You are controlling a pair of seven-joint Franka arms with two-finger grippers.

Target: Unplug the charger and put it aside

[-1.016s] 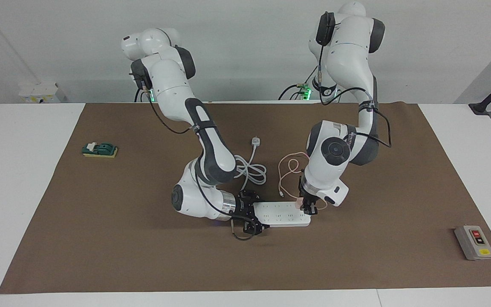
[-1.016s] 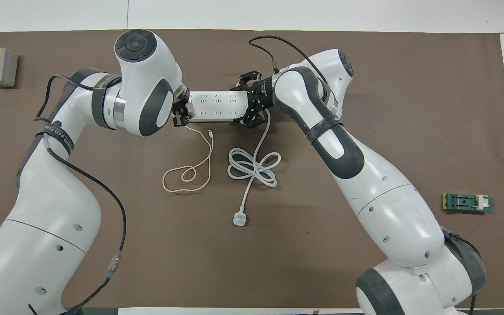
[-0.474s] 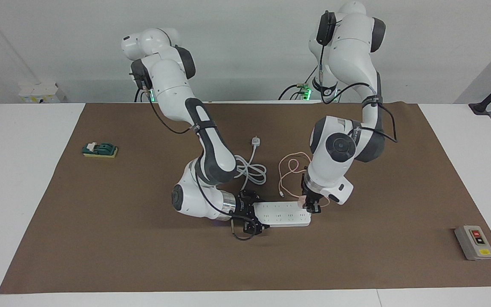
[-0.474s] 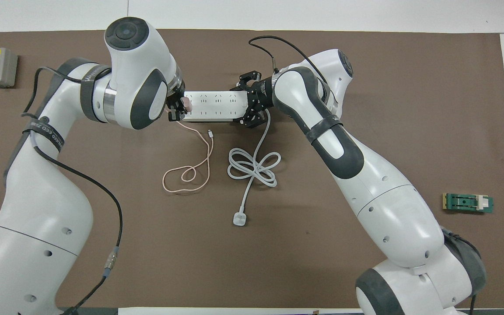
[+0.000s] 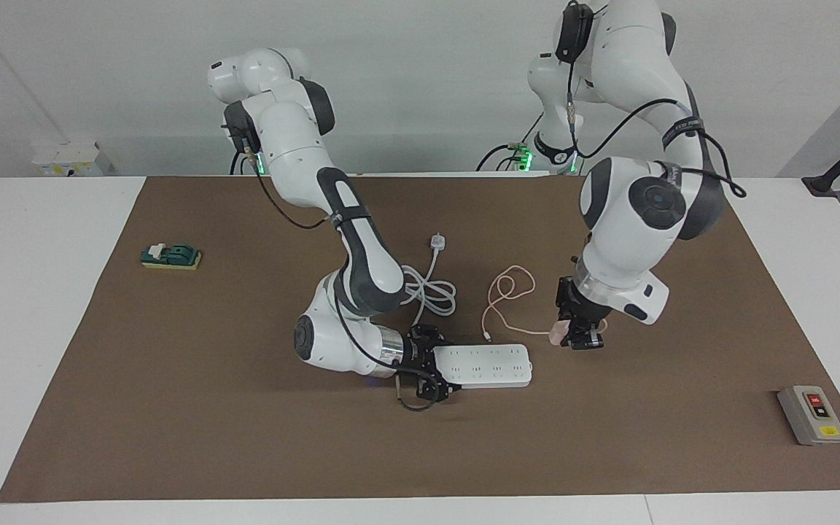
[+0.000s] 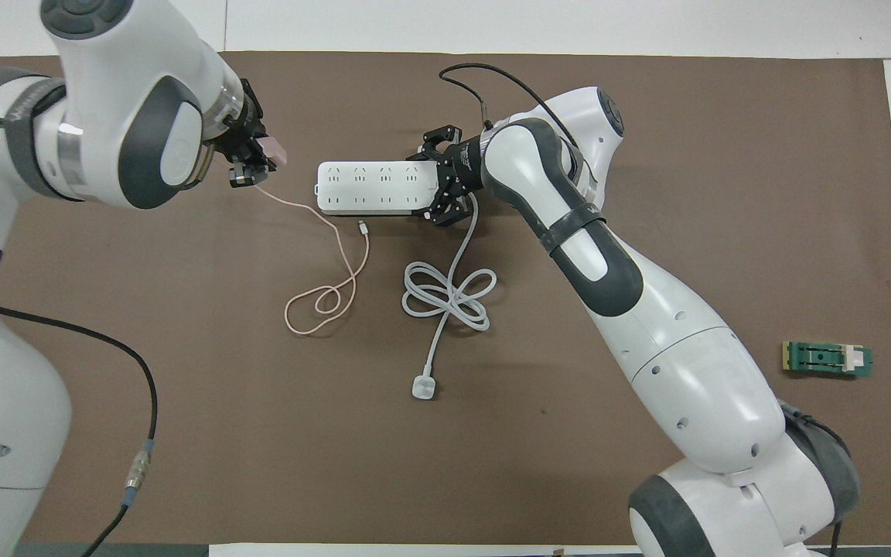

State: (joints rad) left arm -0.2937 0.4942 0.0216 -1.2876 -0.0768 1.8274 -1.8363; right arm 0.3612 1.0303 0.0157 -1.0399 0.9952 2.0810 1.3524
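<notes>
One small, light pink charger (image 5: 558,334) is pinched by the left gripper (image 5: 582,341) beside the power strip (image 5: 485,364), best held by its hard cube, not its floppy cable (image 5: 505,292).

Two white Flexiv arms with dark grey joint bands and round grey joint caps. Black cables run along each arm, strapped on by dark bands; the left arm's band carries white lettering. Small dark screw holes dot the shells. Green lights glow at both bases. Each arm ends in a silver wrist ring and black linkage gripper.
</notes>
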